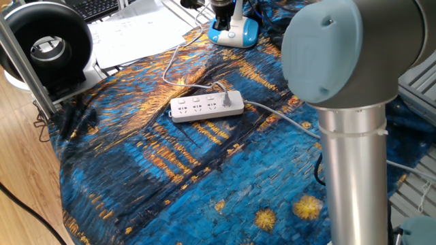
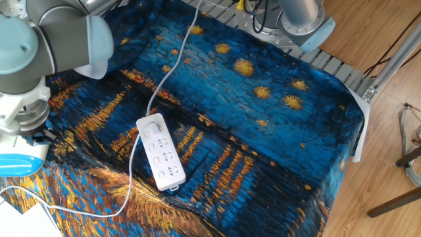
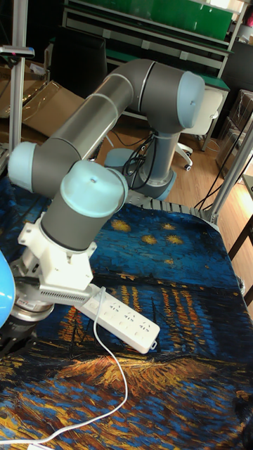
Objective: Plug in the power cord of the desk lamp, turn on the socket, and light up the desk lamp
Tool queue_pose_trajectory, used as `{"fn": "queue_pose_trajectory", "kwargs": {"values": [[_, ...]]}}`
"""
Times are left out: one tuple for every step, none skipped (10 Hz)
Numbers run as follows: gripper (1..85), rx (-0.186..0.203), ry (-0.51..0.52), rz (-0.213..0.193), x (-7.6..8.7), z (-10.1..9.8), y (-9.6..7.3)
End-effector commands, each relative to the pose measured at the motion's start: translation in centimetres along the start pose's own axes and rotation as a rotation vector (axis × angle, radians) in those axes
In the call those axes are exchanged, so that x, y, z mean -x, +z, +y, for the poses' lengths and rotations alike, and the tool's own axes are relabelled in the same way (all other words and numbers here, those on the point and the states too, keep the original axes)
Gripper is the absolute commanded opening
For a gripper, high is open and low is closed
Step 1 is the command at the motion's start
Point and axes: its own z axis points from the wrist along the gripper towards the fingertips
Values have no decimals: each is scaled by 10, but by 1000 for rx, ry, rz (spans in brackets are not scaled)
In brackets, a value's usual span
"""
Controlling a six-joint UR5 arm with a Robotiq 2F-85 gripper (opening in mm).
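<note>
The socket (image 1: 206, 106) is a white oblong strip lying on the blue-and-gold cloth. It also shows as the socket (image 2: 161, 155) and the socket (image 3: 124, 320). The power cord (image 1: 176, 60) runs as a thin white line from the strip's cabled end back to the desk lamp (image 1: 236, 30), whose light-blue base stands at the far edge. A small plug appears seated in the end outlet. My gripper (image 1: 219, 11) hangs right over the lamp's stem, and its fingers are visible. In the other fixed view the wrist covers most of the desk lamp (image 2: 18, 158).
A black ring-shaped device (image 1: 42, 46) on a white base stands at the far left beside papers (image 1: 136, 30). The strip's thicker grey-white cable (image 2: 172, 62) runs off toward the arm's base (image 2: 299, 20). My arm's big elbow joint (image 1: 340, 54) fills the right foreground.
</note>
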Motion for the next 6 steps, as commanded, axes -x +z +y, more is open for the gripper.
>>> {"fn": "queue_pose_trajectory", "kwargs": {"values": [[13,13,-4,-14,2,-5,9],[13,15,-4,-13,2,-5,8],[13,14,-8,-14,2,-7,9],[13,23,-7,-6,0,-6,12],[13,56,4,-1,-5,2,15],[13,70,6,1,-8,4,17]]}}
